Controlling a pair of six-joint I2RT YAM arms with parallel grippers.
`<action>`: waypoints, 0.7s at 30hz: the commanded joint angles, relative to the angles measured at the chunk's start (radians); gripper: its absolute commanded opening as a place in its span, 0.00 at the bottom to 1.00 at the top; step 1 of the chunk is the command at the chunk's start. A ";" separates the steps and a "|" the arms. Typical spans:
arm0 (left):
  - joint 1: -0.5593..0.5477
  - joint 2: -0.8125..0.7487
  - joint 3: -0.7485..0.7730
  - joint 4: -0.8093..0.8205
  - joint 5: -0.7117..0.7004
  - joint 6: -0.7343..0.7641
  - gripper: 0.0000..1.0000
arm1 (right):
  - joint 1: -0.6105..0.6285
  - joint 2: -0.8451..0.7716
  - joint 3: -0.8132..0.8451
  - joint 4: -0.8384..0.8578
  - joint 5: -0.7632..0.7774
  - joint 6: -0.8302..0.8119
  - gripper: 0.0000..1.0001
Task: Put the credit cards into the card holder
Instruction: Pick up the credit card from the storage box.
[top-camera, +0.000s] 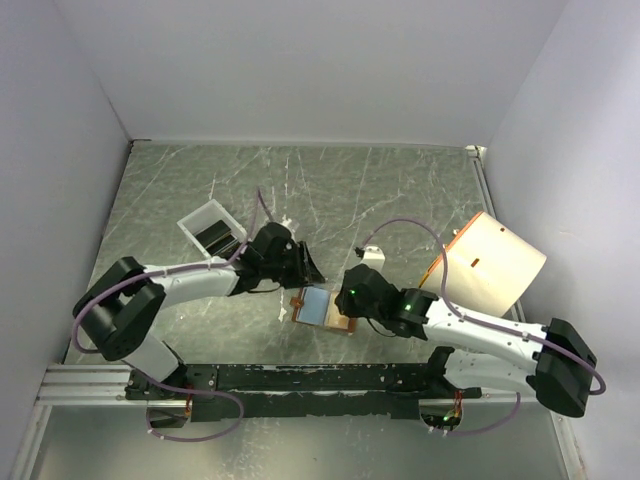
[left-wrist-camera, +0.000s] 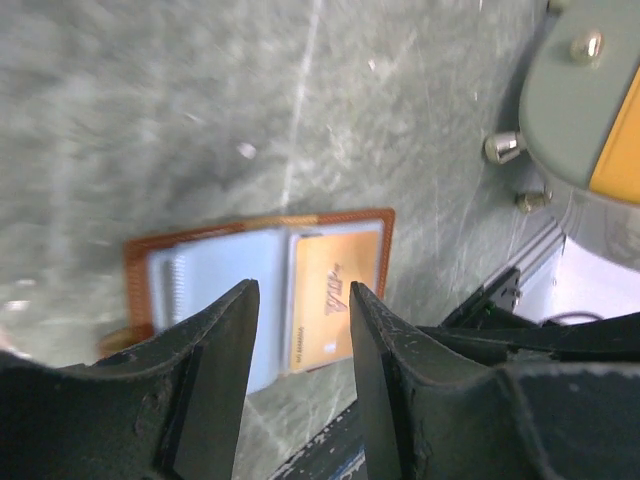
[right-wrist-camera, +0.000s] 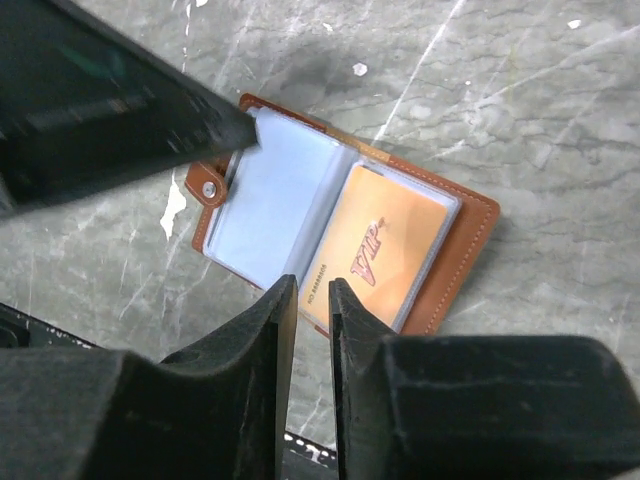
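At the near edge of the desk (top-camera: 380, 190), the black rail (top-camera: 300, 378) carries both arm bases, and the arms reach in toward the middle. Just beyond the rail the card holder (top-camera: 322, 308) lies opened flat, pale blue-grey pockets facing up and its brown leather cover on the desk.

The right claw (right-wrist-camera: 310, 290) hovers over the near edge of the holder. Its jaws are only a narrow slit apart and nothing sits between them. Directly under it a gold card (right-wrist-camera: 385, 250) marked VIP sits inside the right-hand pocket, square to the cover and apparently fully seated. That card therefore looks done, and the slim gap fits a claw that handles a thin card by its edge.

A little farther, the left claw (left-wrist-camera: 302, 295) comes in from the left with its jaws about half open and empty. In the right wrist view one of its fingertips reaches the left-hand page beside the snap tab (right-wrist-camera: 207, 188). It is above the page, not pressing on it. The claw is passing quickly over the holder, not keeping the springy cover from folding shut.

Farther back on the left, a white tray (top-camera: 195, 222) holds dark cards (top-camera: 218, 238) standing together, where an arm can pick them up. These are not yet in the holder, so most of the task probably remains. On the far right a cream cylinder (top-camera: 495, 265) with an orange rim lies tilted, well apart from the work.
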 joint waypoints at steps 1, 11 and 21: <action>0.111 -0.112 0.014 -0.104 0.000 0.088 0.53 | 0.006 0.064 -0.001 0.086 -0.031 0.004 0.22; 0.320 -0.219 0.269 -0.524 -0.274 0.478 0.54 | 0.006 0.207 0.016 0.136 -0.013 -0.031 0.26; 0.392 -0.275 0.180 -0.435 -0.438 0.981 0.55 | 0.007 0.238 -0.015 0.150 -0.013 -0.043 0.26</action>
